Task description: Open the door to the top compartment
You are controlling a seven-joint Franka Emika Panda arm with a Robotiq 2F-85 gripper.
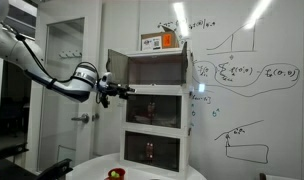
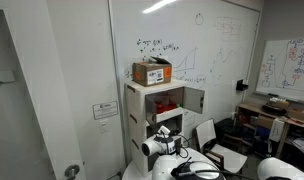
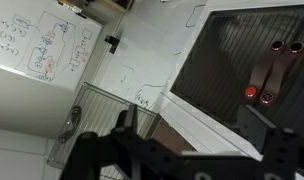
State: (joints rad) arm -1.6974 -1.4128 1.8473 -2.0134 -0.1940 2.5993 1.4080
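A white cabinet (image 1: 157, 105) with three stacked compartments stands against a whiteboard wall. The top compartment's door (image 1: 116, 67) stands swung open in both exterior views, and it also shows in an exterior view (image 2: 193, 100). Red items (image 2: 167, 102) show inside the top compartment. My gripper (image 1: 120, 93) hangs in the air just beside the cabinet, at the level of the middle compartment and below the open door. In the wrist view my gripper (image 3: 192, 140) has its dark fingers wide apart with nothing between them, facing a white cabinet frame edge (image 3: 192, 108) and a dark tinted panel (image 3: 242, 50).
A cardboard box (image 1: 160, 41) sits on top of the cabinet, also seen in an exterior view (image 2: 152, 72). The whiteboard wall (image 1: 247, 70) carries writing. A round table with a red object (image 1: 116, 174) stands below. Chairs (image 2: 217, 150) and a desk (image 2: 267, 110) stand beside the cabinet.
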